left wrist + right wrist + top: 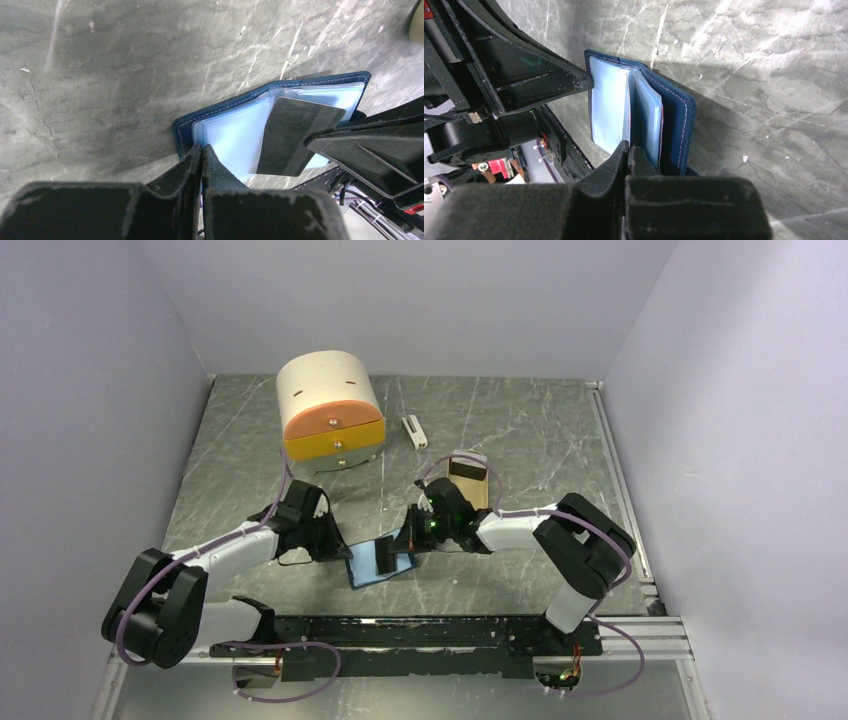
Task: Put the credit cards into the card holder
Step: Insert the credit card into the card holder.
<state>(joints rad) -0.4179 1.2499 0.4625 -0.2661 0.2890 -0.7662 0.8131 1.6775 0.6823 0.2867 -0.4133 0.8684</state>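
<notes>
Fingertips on the left gripper [201, 150] are squeezed right together, clamped on the navy edge of the card holder [225, 132], which lies open on the marble-patterned table [520, 430]. Opposite, the right gripper [628, 150] has its fingers closed to a sliver, nipping one end of a credit card [295, 135]. Biggest thing out there is a cream drawer chest [330, 405] with orange and yellow fronts, well beyond the left fingers. The holder sits between both sets of fingers, pale blue sleeves [609, 110] showing. A tan tin [468, 480] sits just behind the right gripper. The card looks dark in shadow and lies slanted over the sleeves, free end toward the left fingertips; whether it's inside a sleeve, can't tell. A small white bar [415, 430] lies beyond the tin.
</notes>
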